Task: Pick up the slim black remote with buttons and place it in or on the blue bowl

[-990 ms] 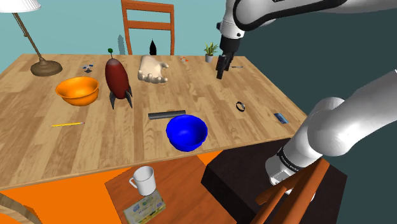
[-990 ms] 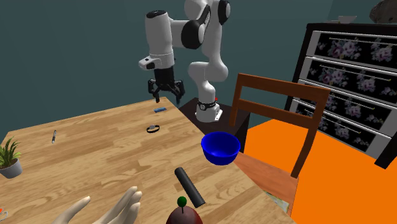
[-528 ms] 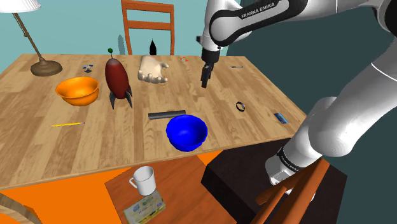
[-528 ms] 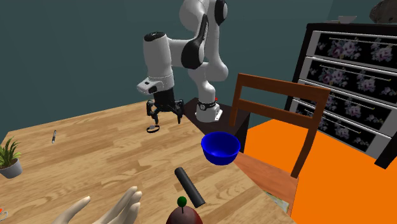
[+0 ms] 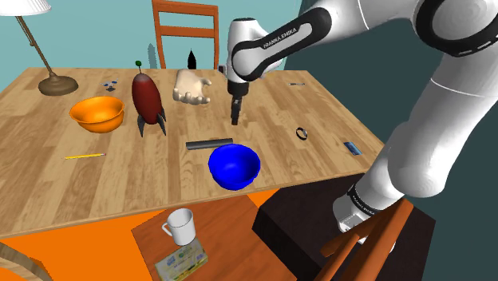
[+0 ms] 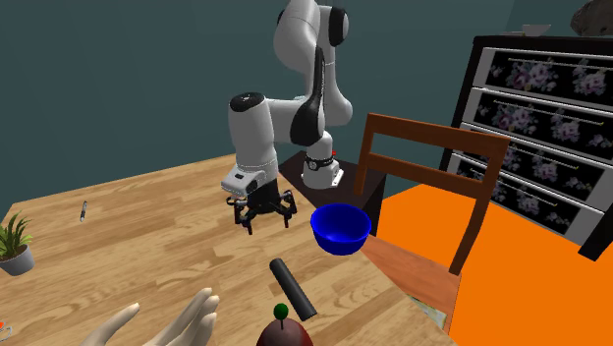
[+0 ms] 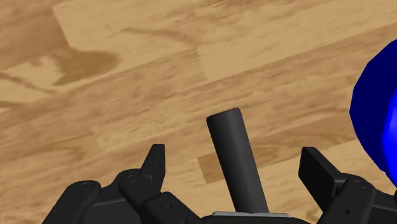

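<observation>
Your gripper [image 6: 263,218] has swung toward the blue bowl [image 6: 339,236], fingers spread (touching nothing); the black remote [image 5: 209,144] lies flat just beside that bowl, outside it, long axis running past its rim.

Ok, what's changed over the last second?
The arm swung leftward in the shoulder view across the table and lowered, bringing its open jaws over the dark remote. Nothing grasped. The remote, blue bowl and the rest stayed put.
</observation>
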